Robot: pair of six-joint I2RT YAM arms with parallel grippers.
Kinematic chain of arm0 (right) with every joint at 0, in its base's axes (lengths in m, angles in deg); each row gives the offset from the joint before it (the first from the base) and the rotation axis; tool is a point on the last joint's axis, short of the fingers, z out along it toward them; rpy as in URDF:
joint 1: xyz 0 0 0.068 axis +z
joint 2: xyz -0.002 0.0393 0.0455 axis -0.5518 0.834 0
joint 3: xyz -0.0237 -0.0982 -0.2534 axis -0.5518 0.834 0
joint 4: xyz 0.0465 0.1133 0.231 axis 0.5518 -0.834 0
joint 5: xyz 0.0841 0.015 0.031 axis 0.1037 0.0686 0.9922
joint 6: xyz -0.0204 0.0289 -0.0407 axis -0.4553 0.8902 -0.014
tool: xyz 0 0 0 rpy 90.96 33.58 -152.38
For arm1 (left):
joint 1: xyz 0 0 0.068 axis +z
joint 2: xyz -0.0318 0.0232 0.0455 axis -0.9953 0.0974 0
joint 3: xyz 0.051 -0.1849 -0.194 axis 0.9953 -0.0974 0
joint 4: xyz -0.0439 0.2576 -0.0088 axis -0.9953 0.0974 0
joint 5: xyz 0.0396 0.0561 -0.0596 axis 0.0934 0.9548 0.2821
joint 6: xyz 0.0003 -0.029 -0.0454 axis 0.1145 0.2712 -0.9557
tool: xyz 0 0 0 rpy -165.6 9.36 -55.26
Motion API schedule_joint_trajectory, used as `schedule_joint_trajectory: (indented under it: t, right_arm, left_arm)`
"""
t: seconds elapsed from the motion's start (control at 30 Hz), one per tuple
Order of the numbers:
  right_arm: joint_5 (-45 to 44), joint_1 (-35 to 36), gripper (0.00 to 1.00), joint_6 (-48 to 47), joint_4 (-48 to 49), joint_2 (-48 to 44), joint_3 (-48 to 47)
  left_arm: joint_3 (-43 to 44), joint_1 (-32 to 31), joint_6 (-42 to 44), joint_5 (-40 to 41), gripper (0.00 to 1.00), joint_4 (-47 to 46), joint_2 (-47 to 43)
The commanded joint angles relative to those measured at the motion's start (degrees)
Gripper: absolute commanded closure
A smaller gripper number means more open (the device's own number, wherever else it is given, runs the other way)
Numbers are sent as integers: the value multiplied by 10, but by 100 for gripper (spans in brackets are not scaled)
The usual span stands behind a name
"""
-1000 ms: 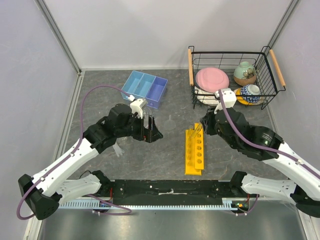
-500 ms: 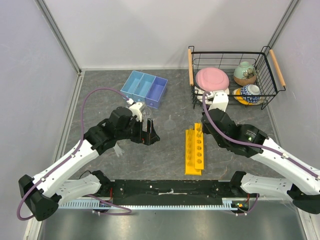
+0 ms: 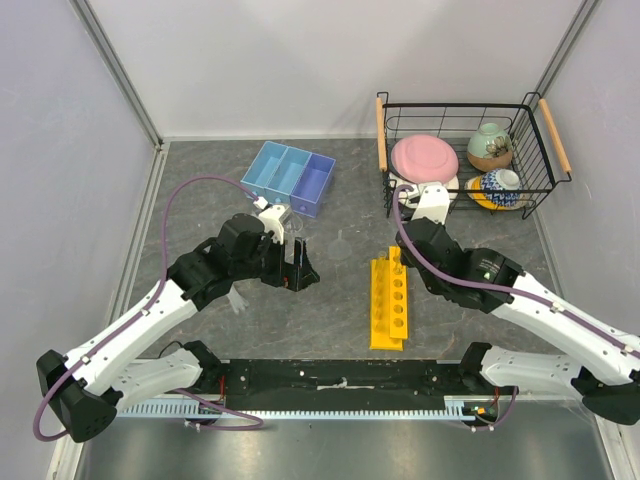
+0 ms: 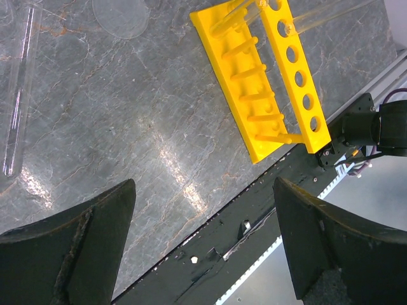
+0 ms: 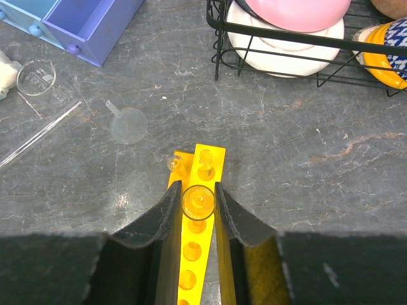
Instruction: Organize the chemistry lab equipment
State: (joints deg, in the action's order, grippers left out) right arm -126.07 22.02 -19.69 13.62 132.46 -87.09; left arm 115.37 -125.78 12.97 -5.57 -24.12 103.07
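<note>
**Grey tabletop point(image 3: 210, 160), racking partly done**

Spreads marbled and grey between pale walls point(image 3: 300, 60) on three sides. Pinches a test tube point(image 5: 198, 202) upright in the right claw point(image 5: 198, 213), straight above a hole of the yellow rack point(image 5: 217, 162); not yet seated. Shows what look like two standing tubes point(image 5: 205, 155) in the rack's end holes, just ahead of that claw. Judged from this, sits somewhere near the middle of the job. Leaves a loose tube point(image 4: 16, 95) flat on the stone, ahead and left of the left claw point(image 4: 203, 248), plus the funnel point(image 5: 127, 124) and small beaker point(image 5: 36, 76) ahead-left of the right claw, close by the blue tray point(image 5: 117, 32), apparently empty. Hangs the left claw spread wide, holding nothing, with the rack ahead to its right. Offers open stone between the two claws and around the loose tube. Tightens ahead-right of the right claw, at the black wire basket point(image 3: 381, 133), and behind the left claw, at the tabletop's near edge. Calls for a straight lowering into the rack, clear of the standing tubes.
</note>
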Motion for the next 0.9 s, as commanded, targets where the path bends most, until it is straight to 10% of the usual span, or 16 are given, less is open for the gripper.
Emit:
schedule_joint_trajectory:
  t: [0.0, 0.87]
  right_arm:
    - [-27, 2, 78, -7, 23, 0, 8]
    - [-9, 2, 78, 48, 62, 7, 99]
  left_arm:
    - [4, 1, 24, 3, 5, -14, -7]
    - [1, 1, 18, 6, 6, -14, -26]
